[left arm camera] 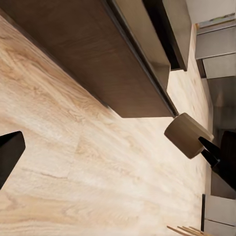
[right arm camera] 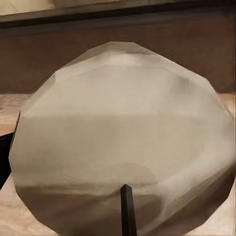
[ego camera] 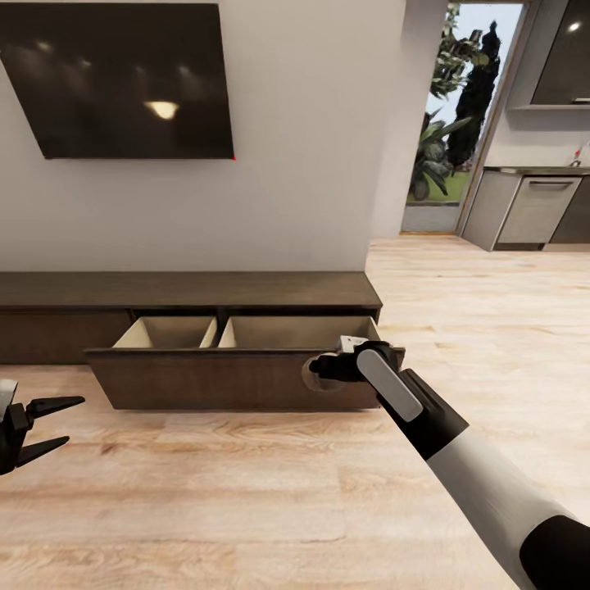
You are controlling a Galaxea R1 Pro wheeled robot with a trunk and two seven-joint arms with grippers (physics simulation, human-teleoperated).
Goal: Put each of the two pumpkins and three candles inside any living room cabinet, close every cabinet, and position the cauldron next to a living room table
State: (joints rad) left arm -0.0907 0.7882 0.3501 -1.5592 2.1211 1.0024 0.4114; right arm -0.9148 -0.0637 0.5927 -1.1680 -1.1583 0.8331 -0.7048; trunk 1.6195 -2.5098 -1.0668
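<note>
The long dark-brown cabinet stands under the wall. Its wide drawer is pulled out, showing two pale wood compartments with nothing in them. My right gripper is shut on a beige-grey candle, held just in front of the drawer's front panel near its right end, slightly below the rim. The right wrist view has this candle very close, with one fingertip across it and the cabinet front behind. In the left wrist view the candle hangs beside the drawer's corner. My left gripper stands open low at the left.
A black TV hangs on the wall above the cabinet. Light plank floor lies in front of the drawer. To the right, past the wall's corner, are grey kitchen units and a glass door with plants.
</note>
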